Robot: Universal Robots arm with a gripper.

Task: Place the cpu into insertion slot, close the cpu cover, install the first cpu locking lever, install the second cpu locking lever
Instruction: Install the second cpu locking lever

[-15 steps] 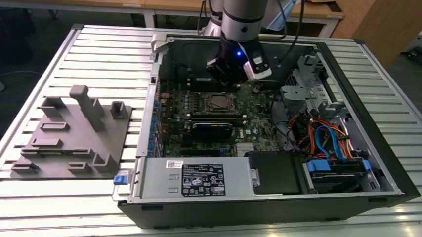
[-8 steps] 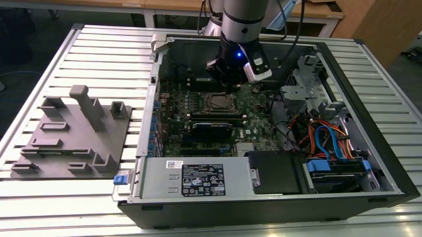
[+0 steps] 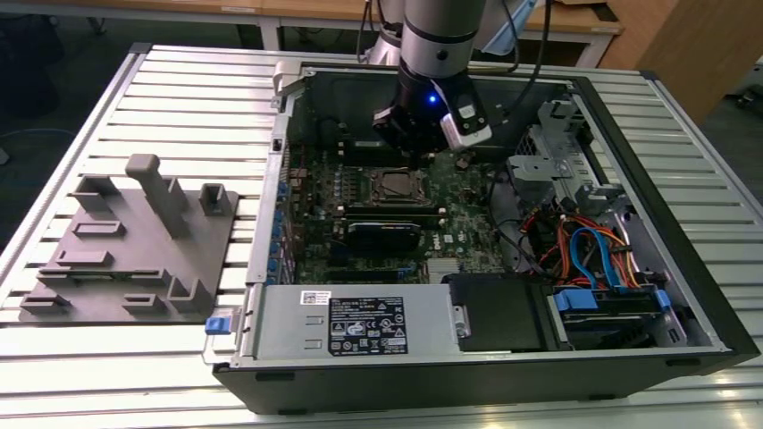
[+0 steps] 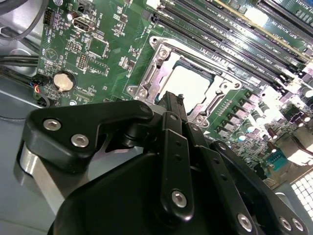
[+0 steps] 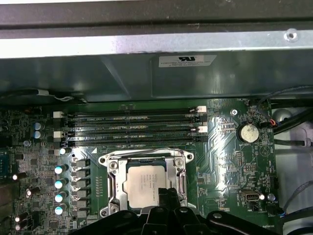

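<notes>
Four memory slots (image 5: 132, 127) flank the seated cpu (image 5: 145, 185); end effector (image 5: 168, 196) pinched narrow above

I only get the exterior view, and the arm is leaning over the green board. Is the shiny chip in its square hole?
Observer: Yes. In the first wrist view the cpu lies flat in the insertion slot, silver top up.
Operator: Is the metal lid down?
Observer: The cpu cover lies flat around the chip, which shows through its opening.
Operator: Where's the gripper?
Observer: The gripper has its tips at the cover's edge, fingers together.
</notes>
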